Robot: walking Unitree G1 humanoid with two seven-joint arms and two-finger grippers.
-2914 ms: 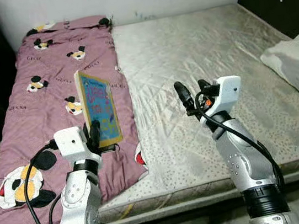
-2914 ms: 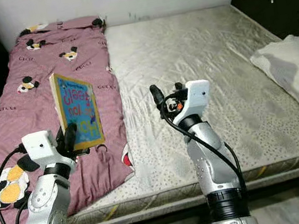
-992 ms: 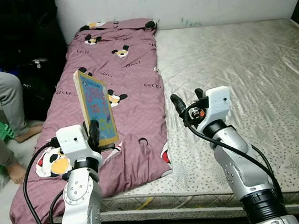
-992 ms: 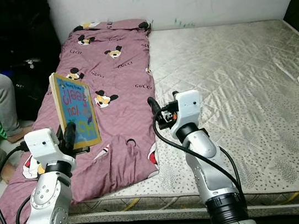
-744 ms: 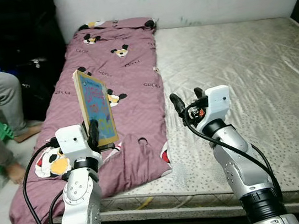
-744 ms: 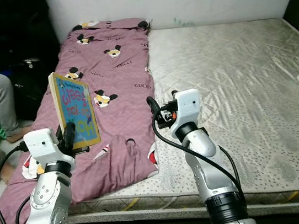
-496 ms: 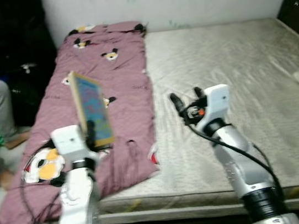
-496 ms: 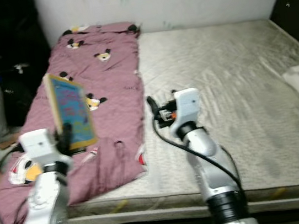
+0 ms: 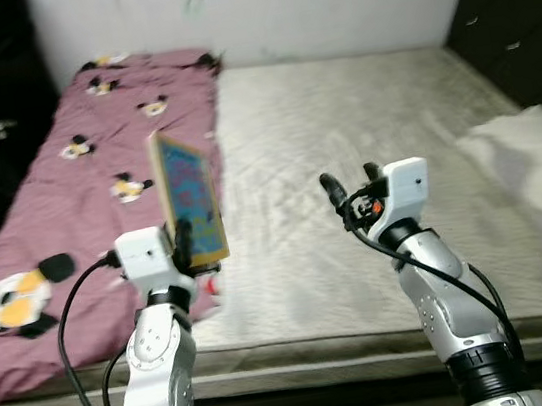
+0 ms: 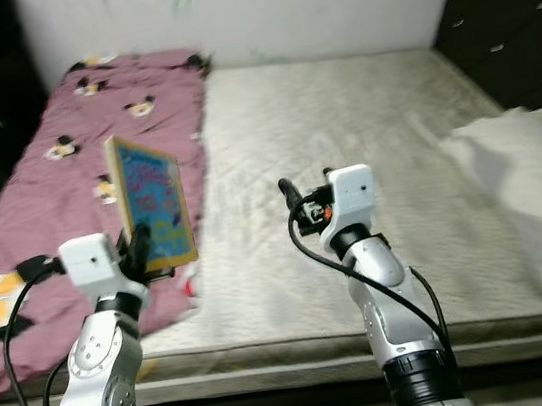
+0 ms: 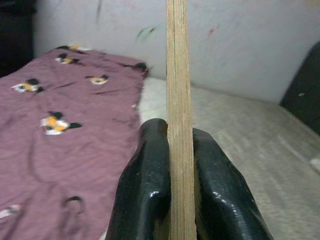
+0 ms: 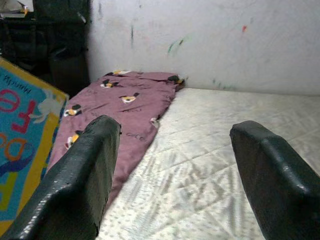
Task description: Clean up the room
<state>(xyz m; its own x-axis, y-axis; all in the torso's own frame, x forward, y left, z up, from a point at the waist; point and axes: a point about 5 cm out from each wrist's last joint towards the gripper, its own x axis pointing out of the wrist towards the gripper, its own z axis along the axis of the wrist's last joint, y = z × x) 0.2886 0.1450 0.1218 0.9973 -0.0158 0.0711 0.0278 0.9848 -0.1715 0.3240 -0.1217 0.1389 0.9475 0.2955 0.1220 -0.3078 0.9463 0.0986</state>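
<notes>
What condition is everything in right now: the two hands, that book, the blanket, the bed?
Left hand: shut on the book's lower edge.
Right hand: open, holding nothing, raised over the mattress.
Book: closed, held upright.
Purple blanket: spread flat on the mattress.
Mattress: bare, no sheet.
White bedding: rumpled, lying at the mattress edge.

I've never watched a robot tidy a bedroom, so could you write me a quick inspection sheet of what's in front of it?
Surface: bare grey mattress.
Job's things: book, upright, in the left gripper.
Clutter: mauve cartoon-print blanket along the mattress's left side; white bedding on the right.
Grippers: left gripper shut on the book's edge; right gripper open, held above the mattress.
Cables: black, along both arms.
Surroundings: marked white wall, dark furniture.
</notes>
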